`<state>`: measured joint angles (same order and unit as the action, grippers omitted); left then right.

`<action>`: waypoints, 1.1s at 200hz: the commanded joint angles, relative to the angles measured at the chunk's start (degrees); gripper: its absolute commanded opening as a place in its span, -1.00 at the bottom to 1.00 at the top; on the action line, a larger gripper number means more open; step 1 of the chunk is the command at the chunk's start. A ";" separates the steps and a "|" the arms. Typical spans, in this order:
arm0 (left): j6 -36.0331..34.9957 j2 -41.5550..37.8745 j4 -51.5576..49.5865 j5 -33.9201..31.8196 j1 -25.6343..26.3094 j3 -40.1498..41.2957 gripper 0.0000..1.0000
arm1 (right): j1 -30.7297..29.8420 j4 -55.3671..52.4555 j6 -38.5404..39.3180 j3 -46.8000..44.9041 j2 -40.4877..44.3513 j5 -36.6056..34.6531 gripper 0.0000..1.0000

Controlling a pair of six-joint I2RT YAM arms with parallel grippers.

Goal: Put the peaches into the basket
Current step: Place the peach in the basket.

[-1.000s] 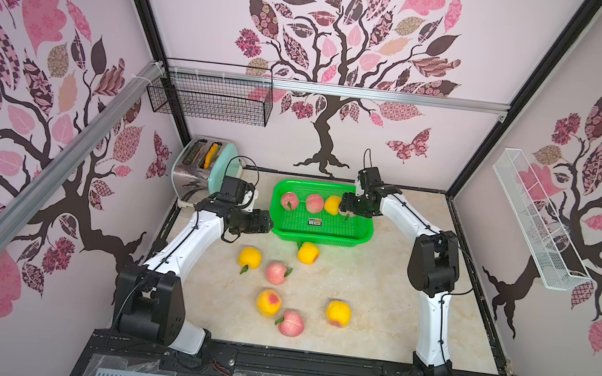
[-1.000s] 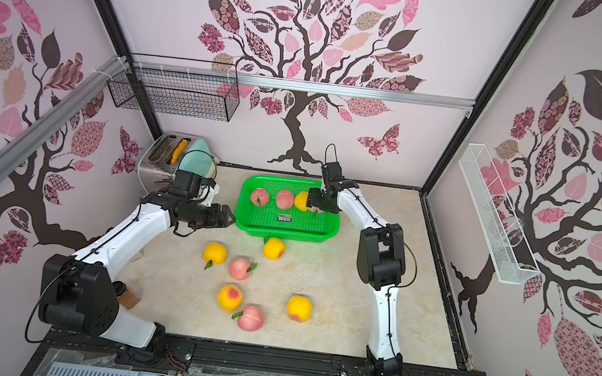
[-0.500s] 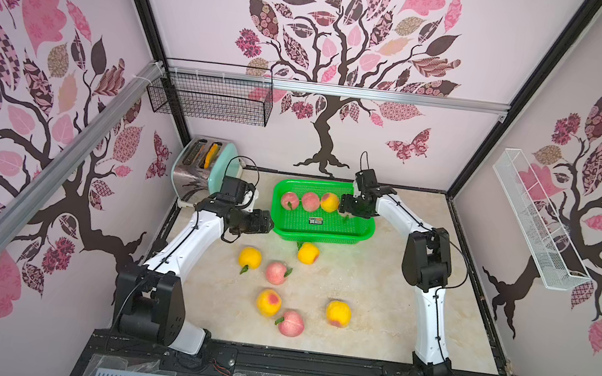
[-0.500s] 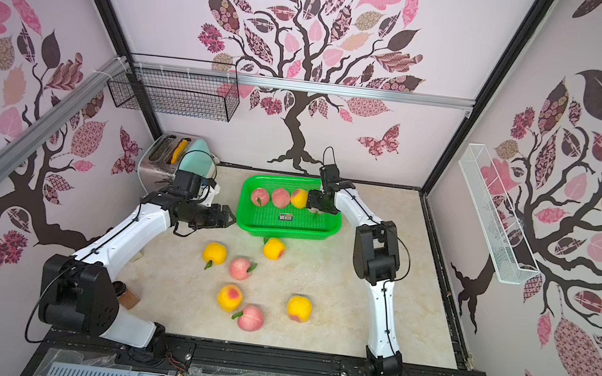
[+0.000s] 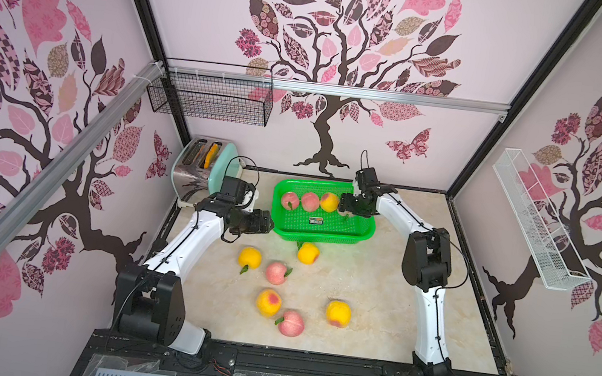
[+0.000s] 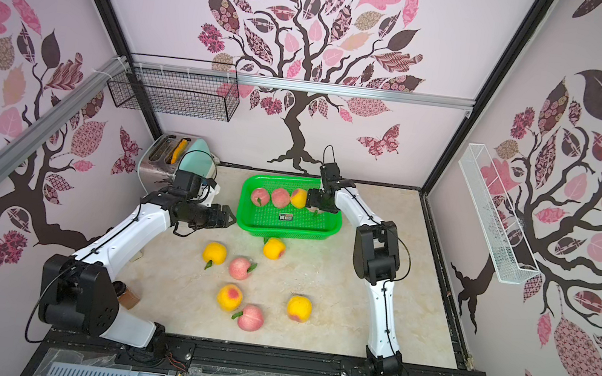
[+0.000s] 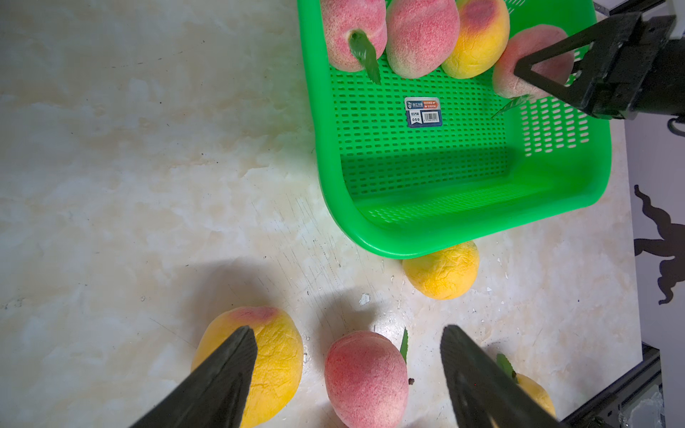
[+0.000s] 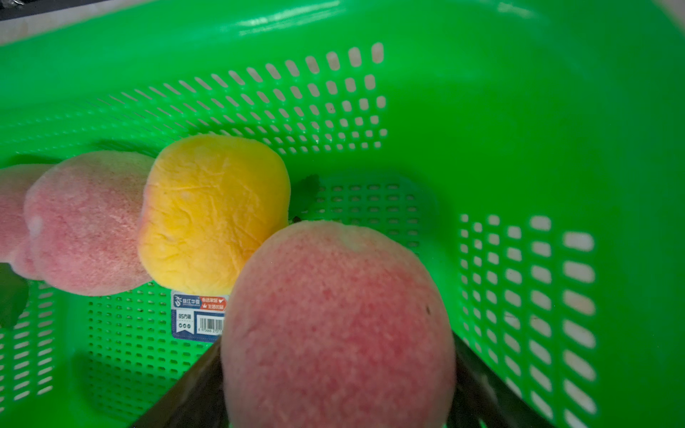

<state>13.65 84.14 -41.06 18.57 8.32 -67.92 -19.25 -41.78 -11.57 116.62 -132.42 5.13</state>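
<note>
Placement step: right claw point(image 8: 338, 342) inside basket point(image 5: 324, 235), at far right corner, opening round pink peach point(image 8: 333, 296). Three peaches point(image 5: 310, 201) lined along basket's far wall. Left claw point(image 7: 346, 329) outside basket's front left corner, jaws apart, empty. Six loose peaches point(image 5: 276, 272) on surface point(image 5: 374, 305) before basket. Next, likely: lift clear of rim, fetch yellow peach point(image 5: 308, 253) just beside basket's front wall

A silver-and-mint toaster point(image 5: 197, 171) stands at my far left on the marbled tabletop point(image 5: 377, 286), something orange in one slot. A black wire basket point(image 5: 210, 100) hangs above; a white wire rack point(image 5: 535, 224) lines the right wall.
</note>
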 commanded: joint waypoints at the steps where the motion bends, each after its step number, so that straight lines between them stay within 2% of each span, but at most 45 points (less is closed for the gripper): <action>1: -0.44 -0.20 -0.15 0.68 -0.18 -0.45 0.65 | 0.22 -1.26 0.15 2.34 1.72 0.68 0.73; 48: -0.45 -0.43 -0.25 0.82 -0.19 -0.42 0.64 | 0.22 -2.25 0.65 2.47 2.61 -0.09 0.79; 50: -0.46 -0.39 -0.25 0.85 -0.22 -0.34 0.64 | 0.18 -2.25 0.67 2.47 2.67 -0.18 0.81; 54: -0.42 -0.44 -0.25 0.86 -0.19 -0.32 0.64 | 0.18 -2.33 0.54 2.41 2.75 -0.45 0.96; 58: -0.47 -0.42 -0.25 0.86 -0.15 -0.36 0.64 | 0.17 -2.34 0.46 2.42 2.78 -0.68 0.99; 220: -0.66 0.07 -0.29 0.72 -0.16 -0.32 0.64 | 0.18 -2.26 1.54 1.95 10.11 -1.02 0.98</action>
<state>13.63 84.14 -41.25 18.72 8.32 -67.92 -19.25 -43.70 -10.85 116.66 -124.18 4.23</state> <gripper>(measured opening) 0.822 0.993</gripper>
